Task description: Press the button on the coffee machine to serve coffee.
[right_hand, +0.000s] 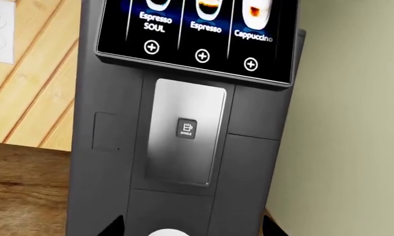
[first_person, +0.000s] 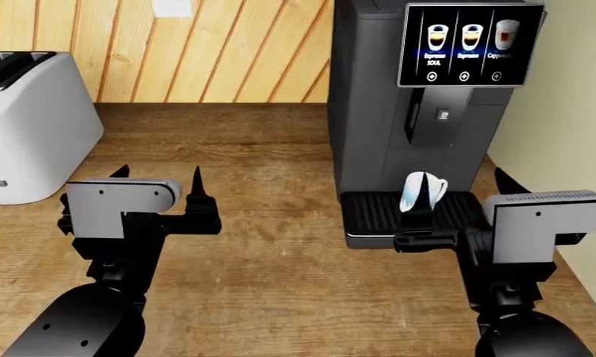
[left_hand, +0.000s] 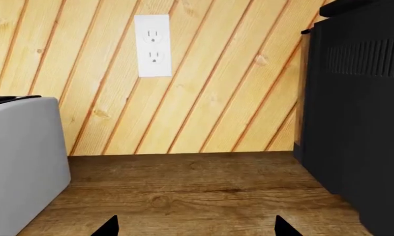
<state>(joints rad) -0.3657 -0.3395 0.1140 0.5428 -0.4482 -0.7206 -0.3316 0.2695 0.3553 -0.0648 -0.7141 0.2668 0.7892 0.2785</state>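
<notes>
The coffee machine (first_person: pixel 387 126) stands at the back right of the wooden counter, its lit screen (first_person: pixel 461 44) showing three drinks. The button (first_person: pixel 442 115) is a tiny dark square below the screen; in the right wrist view the button (right_hand: pixel 187 128) sits on a grey panel of the coffee machine (right_hand: pixel 105 147). A white mug (first_person: pixel 422 192) stands on the black drip tray (first_person: pixel 372 212). My right gripper (first_person: pixel 457 201) is open and empty in front of the tray, around mug height, well below the button. My left gripper (first_person: pixel 158 177) is open and empty over the counter, left of the machine.
A white toaster (first_person: pixel 24 126) stands at the back left and shows in the left wrist view (left_hand: pixel 19 162). The left wrist view also shows a wall outlet (left_hand: pixel 152 45) on the wood-panelled wall and the machine's dark side (left_hand: pixel 361 123). A pale wall (first_person: pixel 576 111) is right of the machine.
</notes>
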